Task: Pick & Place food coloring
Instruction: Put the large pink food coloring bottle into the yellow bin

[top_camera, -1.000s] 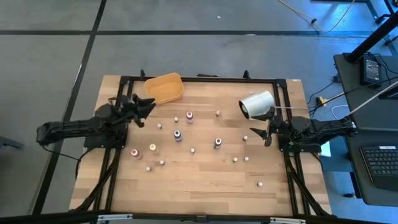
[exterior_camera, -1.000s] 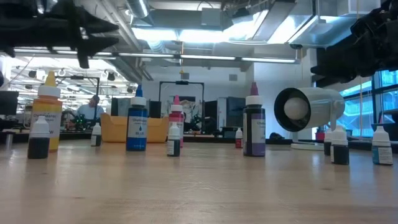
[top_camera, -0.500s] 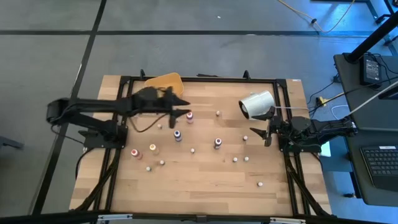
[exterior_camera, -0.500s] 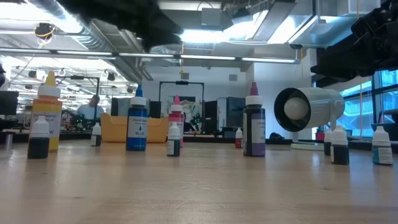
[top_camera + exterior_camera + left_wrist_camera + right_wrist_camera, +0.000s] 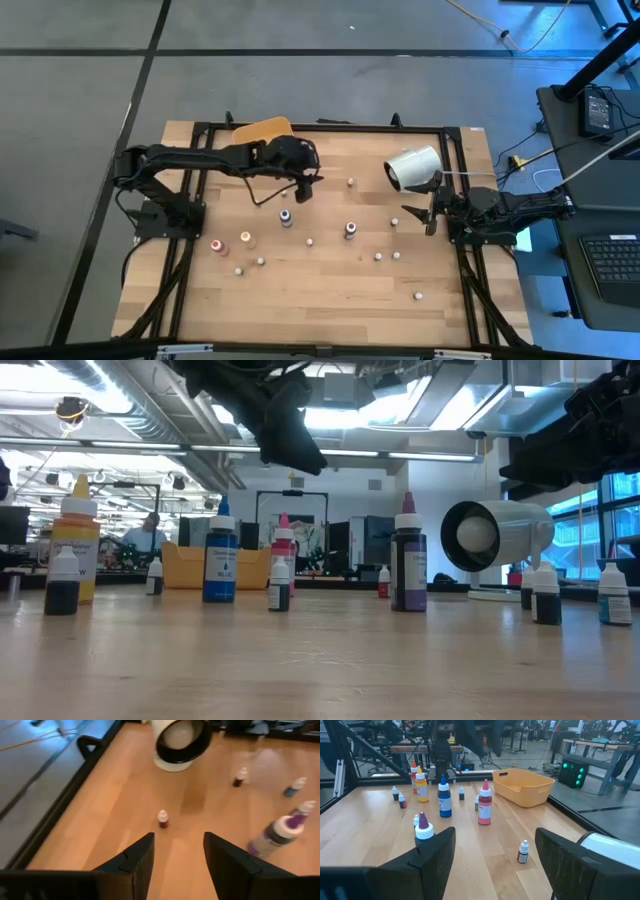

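The food coloring bottles stand upright and scattered on the table: a blue one, a purple one, an orange one, a red one and several tiny ones. My left gripper hangs open in the air over the pink bottle, which it hides in the high view. In the left wrist view its fingers frame bare wood short of a tiny red bottle. My right gripper waits open at the table's right edge.
A white cylinder lies on its side at the far right, close to my right gripper. The yellow-orange tray sits at the far edge, partly under my left arm. Black frame rails border the table. Bare wood lies along the near edge.
My left arm has swung from the table's left edge toward the middle, passing over the tray. Its gripper has tipped downward and come lower, ending above the pink bottle. No bottle has moved.
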{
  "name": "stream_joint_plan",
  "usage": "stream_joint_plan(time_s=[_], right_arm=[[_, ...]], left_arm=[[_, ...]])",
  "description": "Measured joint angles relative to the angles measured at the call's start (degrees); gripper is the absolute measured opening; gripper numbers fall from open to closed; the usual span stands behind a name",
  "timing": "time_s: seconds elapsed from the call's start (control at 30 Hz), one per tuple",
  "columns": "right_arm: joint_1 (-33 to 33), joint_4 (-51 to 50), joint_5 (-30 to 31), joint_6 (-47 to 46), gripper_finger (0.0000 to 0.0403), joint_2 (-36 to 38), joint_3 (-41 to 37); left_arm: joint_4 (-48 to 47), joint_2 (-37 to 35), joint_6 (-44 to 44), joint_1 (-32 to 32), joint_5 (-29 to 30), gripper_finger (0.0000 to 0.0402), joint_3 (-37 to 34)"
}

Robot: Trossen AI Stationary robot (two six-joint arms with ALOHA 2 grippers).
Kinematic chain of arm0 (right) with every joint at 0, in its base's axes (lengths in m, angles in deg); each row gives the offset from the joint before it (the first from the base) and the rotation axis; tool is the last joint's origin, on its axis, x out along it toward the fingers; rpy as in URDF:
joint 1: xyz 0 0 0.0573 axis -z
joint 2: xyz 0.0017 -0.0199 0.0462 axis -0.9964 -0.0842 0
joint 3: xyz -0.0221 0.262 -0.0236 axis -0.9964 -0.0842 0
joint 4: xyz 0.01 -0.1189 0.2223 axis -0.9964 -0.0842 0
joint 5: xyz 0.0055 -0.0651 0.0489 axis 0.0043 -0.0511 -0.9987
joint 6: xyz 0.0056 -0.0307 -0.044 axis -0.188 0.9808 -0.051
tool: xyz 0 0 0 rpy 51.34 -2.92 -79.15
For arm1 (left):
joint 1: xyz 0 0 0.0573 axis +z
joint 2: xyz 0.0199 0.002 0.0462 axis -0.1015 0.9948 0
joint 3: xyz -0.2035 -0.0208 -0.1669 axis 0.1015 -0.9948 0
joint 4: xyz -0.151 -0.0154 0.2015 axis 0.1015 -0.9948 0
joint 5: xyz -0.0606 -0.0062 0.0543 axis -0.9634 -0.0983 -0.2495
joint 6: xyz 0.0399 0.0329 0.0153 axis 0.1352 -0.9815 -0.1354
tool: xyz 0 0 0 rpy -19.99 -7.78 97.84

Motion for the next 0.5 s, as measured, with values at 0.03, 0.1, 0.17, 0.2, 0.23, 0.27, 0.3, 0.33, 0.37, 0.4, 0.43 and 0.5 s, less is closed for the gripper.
stream_joint_plan(time_s=[0.03, 0.1, 0.17, 0.2, 0.23, 0.27, 0.3, 0.33, 0.37, 0.4, 0.43, 0.5], right_arm=[[0.0, 0.0, 0.0, 0.0, 0.0275, 0.0, 0.0], [0.0, 0.0, 0.0, 0.0, 0.0275, 0.0, 0.0], [0.0, 0.0, 0.0, 0.0, 0.0275, 0.0, 0.0], [0.0, 0.0, 0.0, 0.0, 0.0275, 0.0, 0.0], [0.0, 0.0, 0.0, 0.0, 0.0275, 0.0, 0.0], [0.0, 0.0, 0.0, 0.0, 0.0275, 0.0, 0.0], [0.0, 0.0, 0.0, 0.0, 0.0275, 0.0, 0.0], [0.0, 0.0, 0.0, 0.0, 0.0275, 0.0, 0.0], [0.0, 0.0, 0.0, 0.0, 0.0275, 0.0, 0.0], [0.0, 0.0, 0.0, 0.0, 0.0275, 0.0, 0.0], [0.0, 0.0, 0.0, 0.0, 0.0275, 0.0, 0.0], [0.0, 0.0, 0.0, 0.0, 0.0275, 0.0, 0.0]], left_arm=[[-0.2, 0.0, 0.0, 0.0, 0.6, 0.0166, 0.0], [-0.4, 0.0, 0.0, 0.0, 1.1, 0.0166, 0.0], [-0.4, 0.0, 0.0, 0.0, 1.1, 0.0166, 0.0], [-0.4, 0.0, 0.0, 0.0, 1.1, 0.0166, 0.0], [-0.4, 0.0, 0.0, 0.0, 1.1, 0.0166, 0.0], [-0.4, 0.0, 0.0, 0.0, 1.1, 0.0166, 0.0], [-0.4, 0.0, 0.0, 0.0, 1.1, 0.0166, 0.0], [-0.4, 0.0, 0.0, 0.0, 1.1, 0.0166, 0.0], [-0.4, 0.0, 0.0, 0.0, 1.1, 0.0166, 0.0], [-0.4, 0.0, 0.0, 0.0, 1.1, 0.0166, 0.0], [-0.4, 0.0, 0.0, 0.0, 1.1, 0.0166, 0.0], [-0.4, 0.0, 0.0, 0.0, 1.1, 0.0166, 0.0]])
